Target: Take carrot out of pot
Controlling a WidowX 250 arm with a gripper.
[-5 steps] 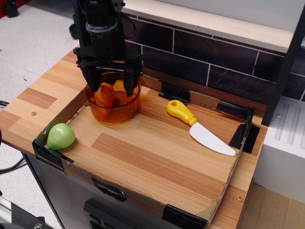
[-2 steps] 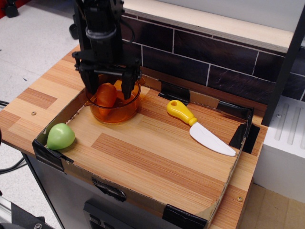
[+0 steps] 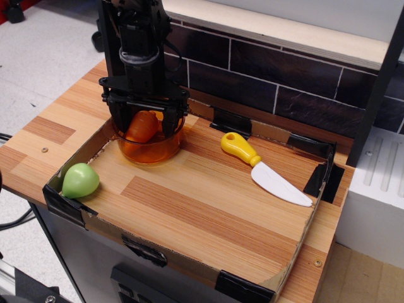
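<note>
The orange carrot [image 3: 142, 127] leans inside the amber pot [image 3: 150, 151] at the back left of the tray. My black gripper [image 3: 145, 128] reaches down into the pot from above. Its two fingers stand on either side of the carrot, with a gap still showing on the right side. The jaws look open and the fingertips are below the pot's rim. The carrot's lower end is hidden by the pot wall.
A green pear-shaped toy [image 3: 80, 180] lies in the tray's front left corner. A yellow-handled white knife [image 3: 265, 169] lies to the right of the pot. A low cardboard rim [image 3: 189, 262] edges the wooden tray. A dark brick wall [image 3: 284, 82] stands behind.
My gripper has come down further into the pot around the carrot, and the fingers stand as wide open as before. The carrot has tilted a little to the right.
</note>
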